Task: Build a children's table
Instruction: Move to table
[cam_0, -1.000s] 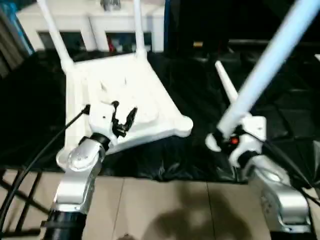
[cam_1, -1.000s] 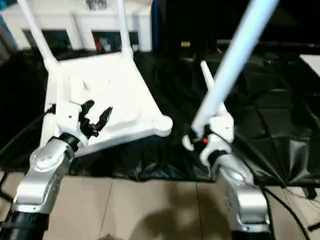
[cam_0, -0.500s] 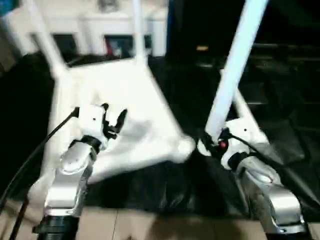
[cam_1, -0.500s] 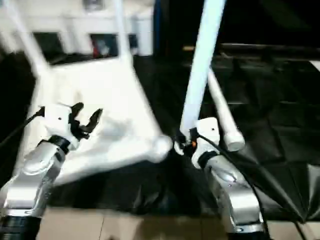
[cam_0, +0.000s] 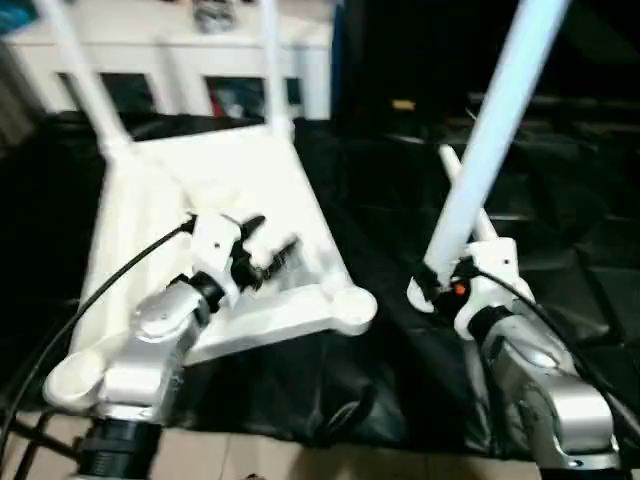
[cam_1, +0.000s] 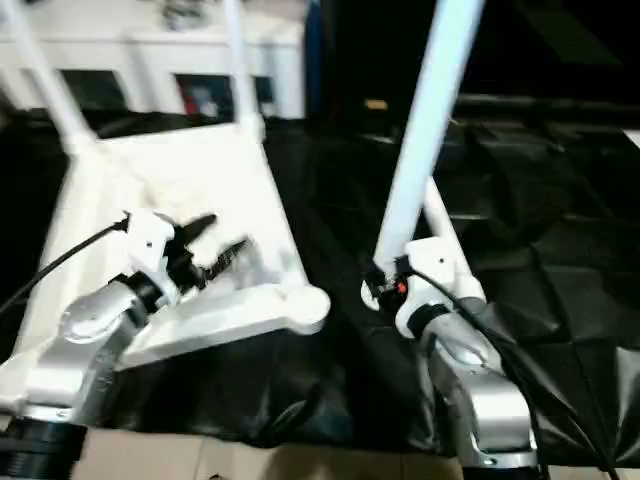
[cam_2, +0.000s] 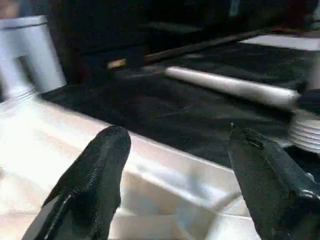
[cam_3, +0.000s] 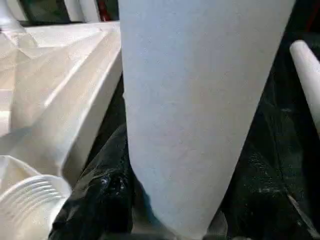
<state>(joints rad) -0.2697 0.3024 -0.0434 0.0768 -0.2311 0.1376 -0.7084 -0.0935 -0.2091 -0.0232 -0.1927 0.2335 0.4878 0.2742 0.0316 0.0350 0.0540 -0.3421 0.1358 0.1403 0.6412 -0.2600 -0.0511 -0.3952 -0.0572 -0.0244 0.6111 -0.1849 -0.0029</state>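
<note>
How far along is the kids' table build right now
Two legs already stand in the far sockets of the upturned tabletop. The right gripper holds the third leg, near the empty corner socket. The fourth leg lies on the black cover. The left gripper hovers open.

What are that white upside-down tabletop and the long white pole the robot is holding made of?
The tabletop looks like moulded white plastic: smooth, slightly glossy, with rounded corner sockets and raised ribs. The pole in the right pincer looks like matte white plastic too, though a painted tube can't be ruled out.
</note>
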